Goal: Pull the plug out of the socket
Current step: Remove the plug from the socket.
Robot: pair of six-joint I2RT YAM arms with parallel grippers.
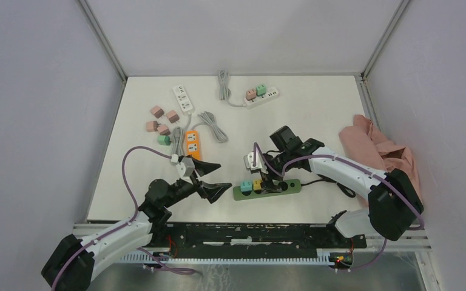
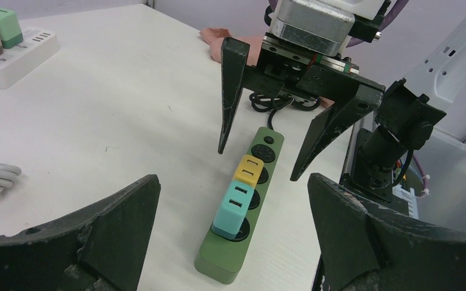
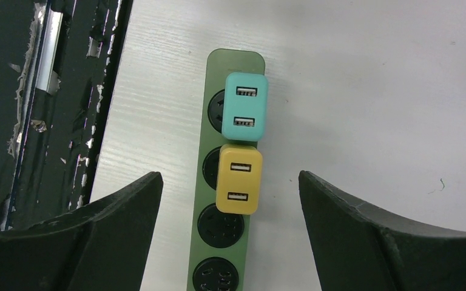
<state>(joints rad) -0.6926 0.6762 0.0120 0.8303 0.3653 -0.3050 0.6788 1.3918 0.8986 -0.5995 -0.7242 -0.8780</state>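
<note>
lying lower centre of top view: dark green plastic power strip (image 1: 267, 189), long axis left-right. seated in its left half: teal cube plug (image 3: 246, 106), yellow cube plug (image 3: 239, 179). straight above yellow one, spread, straddling strip: right hand (image 2: 258, 162). just left of strip, also spread, less well placed: left hand (image 1: 223, 176).

At the table's (image 1: 315, 121) near edge, a power strip (image 1: 291, 184) with two USB chargers (image 3: 239, 176) plugged side by side at its left end. Directly above the strip, the right gripper (image 2: 258, 165); just left of it, the left gripper (image 1: 224, 176). Well to the right, a cloth (image 1: 379, 151).
</note>
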